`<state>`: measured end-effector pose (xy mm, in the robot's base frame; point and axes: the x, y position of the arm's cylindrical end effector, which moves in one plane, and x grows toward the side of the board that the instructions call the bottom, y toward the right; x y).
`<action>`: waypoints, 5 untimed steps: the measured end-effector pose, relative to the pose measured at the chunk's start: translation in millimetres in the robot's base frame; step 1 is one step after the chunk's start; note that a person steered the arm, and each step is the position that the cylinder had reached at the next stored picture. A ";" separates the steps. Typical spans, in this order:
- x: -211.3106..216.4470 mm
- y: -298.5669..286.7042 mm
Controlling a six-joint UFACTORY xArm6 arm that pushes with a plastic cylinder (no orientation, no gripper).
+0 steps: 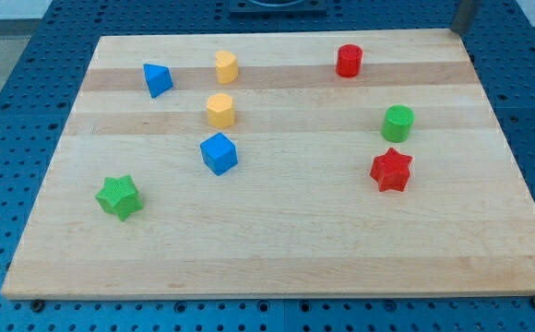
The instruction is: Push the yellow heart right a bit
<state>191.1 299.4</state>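
Note:
The yellow heart (226, 66) stands near the top edge of the wooden board (286, 249), left of centre. A yellow hexagon (219, 109) is just below it. A blue triangle (157, 79) is to the heart's left. A red cylinder (348, 61) is to its right, at about the same height in the view. My rod shows only as a blurred grey stub at the view's top right, and my tip (459, 31) is at the board's top right corner, far to the right of the yellow heart and touching no block.
A blue cube (219, 153) sits below the hexagon. A green star (118, 196) is at the lower left. A green cylinder (398, 123) and a red star (391, 170) stand on the right side. Blue perforated table (9, 111) surrounds the board.

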 end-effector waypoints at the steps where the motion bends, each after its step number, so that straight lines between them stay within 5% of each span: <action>1: -0.1 -5.2; 2: 0.2 -5.8; 5: 0.6 -153.2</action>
<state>191.7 146.2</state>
